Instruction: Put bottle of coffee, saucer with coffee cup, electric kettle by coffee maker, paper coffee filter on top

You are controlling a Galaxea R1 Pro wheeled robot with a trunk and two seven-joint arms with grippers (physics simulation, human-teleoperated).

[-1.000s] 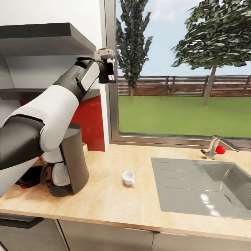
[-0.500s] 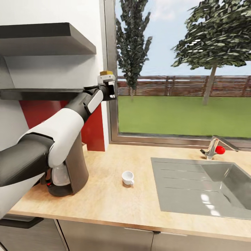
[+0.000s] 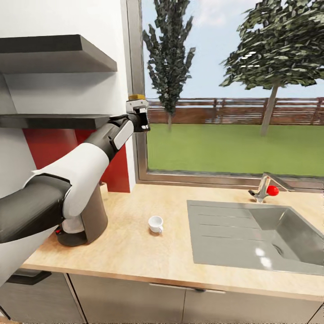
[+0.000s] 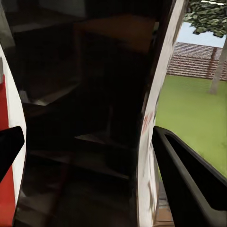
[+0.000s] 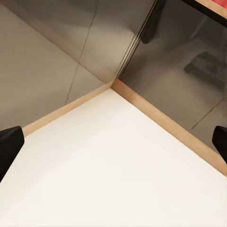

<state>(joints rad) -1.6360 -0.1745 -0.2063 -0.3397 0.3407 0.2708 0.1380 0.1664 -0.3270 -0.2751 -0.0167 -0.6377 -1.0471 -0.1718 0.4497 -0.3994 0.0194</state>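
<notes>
Compared with half a second ago, the whole head view is shifting a little to the right and down, so the camera is moving; the coffee cup [image 3: 155, 223] and the sink [image 3: 252, 238] are appearing further left in the picture, but they are not changing place on the kitchen countertop [image 3: 135, 252]. One second ago the left arm was raised higher, near the thick upper slab [image 3: 54, 54]; now it is reaching at the level of the kitchen shelf [image 3: 54, 120], almost the same pose as half a second ago. The left arm is stretching forward and up from the lower left, passing in front of the coffee maker [image 3: 87, 220] and hiding most of it. The left gripper [image 3: 137, 114] is standing beside the end of the shelf, in front of the window frame, and it is closing around the bottle of coffee [image 3: 136, 97], whose yellow-gold lid is showing just above the fingers. In the left wrist view the dark jar is sitting between the two black fingers [image 4: 189, 184], very near the camera. In the right wrist view the black fingertips [image 5: 9, 144] of the right gripper [image 5: 113, 146] are standing wide apart over a white surface with a wooden edge, holding nothing. The cup is resting upright on the countertop between the coffee maker and the sink
</notes>
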